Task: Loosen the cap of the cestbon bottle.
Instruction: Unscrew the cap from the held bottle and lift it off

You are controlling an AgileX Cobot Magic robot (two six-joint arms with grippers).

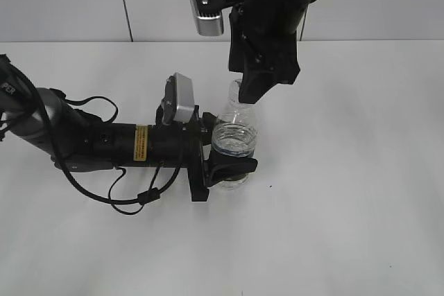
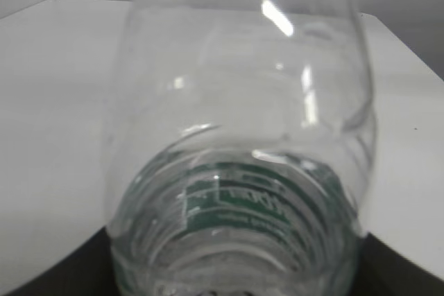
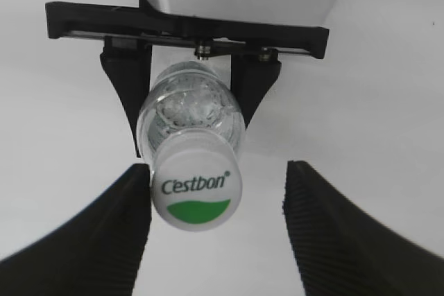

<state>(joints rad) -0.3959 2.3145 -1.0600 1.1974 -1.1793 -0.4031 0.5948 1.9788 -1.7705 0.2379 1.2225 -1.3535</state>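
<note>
The clear Cestbon bottle [image 1: 234, 140] stands upright on the white table. My left gripper [image 1: 232, 154] is shut round its lower body. In the left wrist view the bottle [image 2: 239, 136] fills the frame, its green label band low down. My right gripper [image 3: 218, 202] is open above the bottle. The white cap [image 3: 196, 185] with its green patch sits between the two fingers. The cap lies against the left finger, with a wide gap to the right finger. In the exterior view the right gripper [image 1: 253, 84] hides the cap.
The white table [image 1: 347, 206] runs to a grey wall at the back. The left arm [image 1: 104, 143] and its cables lie low across the table's left half. The right arm [image 1: 270, 5] hangs down from the top middle.
</note>
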